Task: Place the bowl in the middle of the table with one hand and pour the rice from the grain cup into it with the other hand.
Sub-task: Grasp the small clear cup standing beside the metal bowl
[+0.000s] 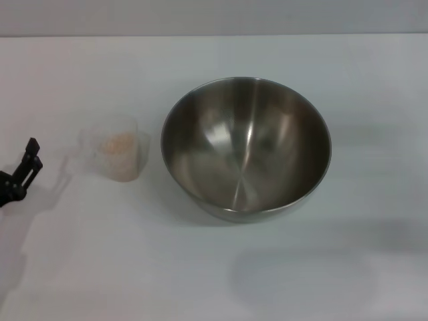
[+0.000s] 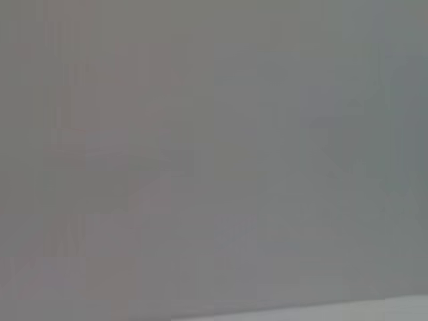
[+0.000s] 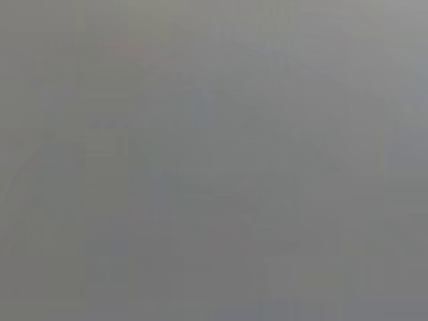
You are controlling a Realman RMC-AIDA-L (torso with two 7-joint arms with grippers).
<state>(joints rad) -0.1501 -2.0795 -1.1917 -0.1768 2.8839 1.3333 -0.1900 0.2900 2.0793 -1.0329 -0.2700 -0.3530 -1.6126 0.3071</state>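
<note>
We see our left end effector (image 1: pixel 27 164) at the left edge of the tabletop (image 1: pixel 134 267), near the grain cup (image 1: pixel 115 155) but apart from it; we cannot tell how its fingers stand. Our right end effector is out of sight. The light cup could tip or skid if nudged, spilling its pale rice (image 1: pixel 119 144). Just beside it, the steel bowl (image 1: pixel 246 147) sits empty at about mid-tabletop; a careless pour could miss its rim.
</note>
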